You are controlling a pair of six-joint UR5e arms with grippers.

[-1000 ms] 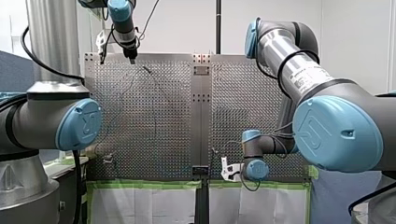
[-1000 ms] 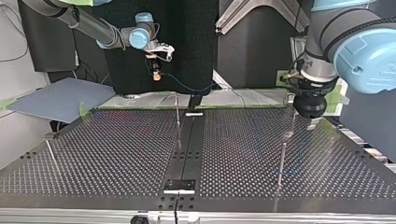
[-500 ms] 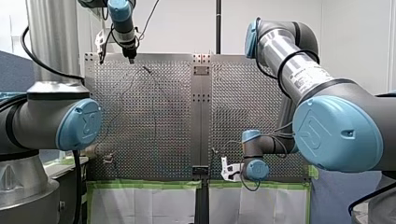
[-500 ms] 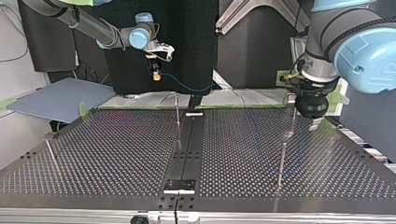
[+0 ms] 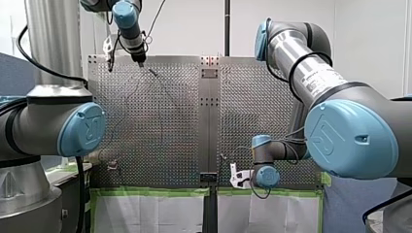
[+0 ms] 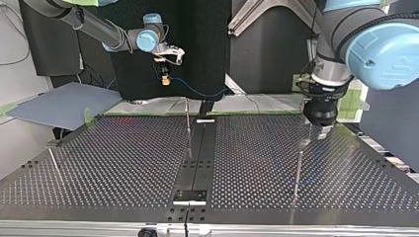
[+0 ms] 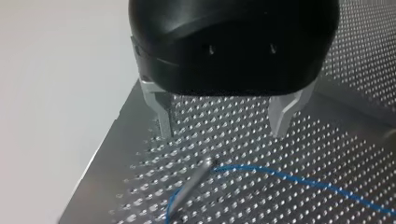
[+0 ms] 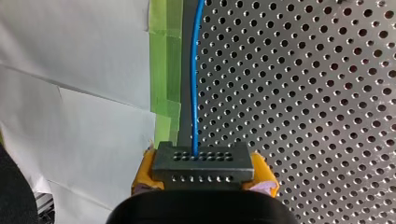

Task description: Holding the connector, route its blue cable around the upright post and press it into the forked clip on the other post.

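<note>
Pinching the connector (image 8: 204, 158) between its yellow pads (image 8: 142, 176), my right gripper (image 8: 204, 181) leaves the blue cable (image 7: 280, 174) beside the post (image 7: 196, 176) under my wide-open left gripper (image 7: 227, 120), so next it likely needs pulling round that post.

Green tape (image 8: 164, 51) borders the perforated table (image 8: 303, 95), with white paper sheets (image 8: 70, 46) just beside the tape

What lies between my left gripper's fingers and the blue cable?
Only bare perforated table, as the left wrist view shows. The left gripper is open and empty; the blue cable passes the post ahead of it.
</note>
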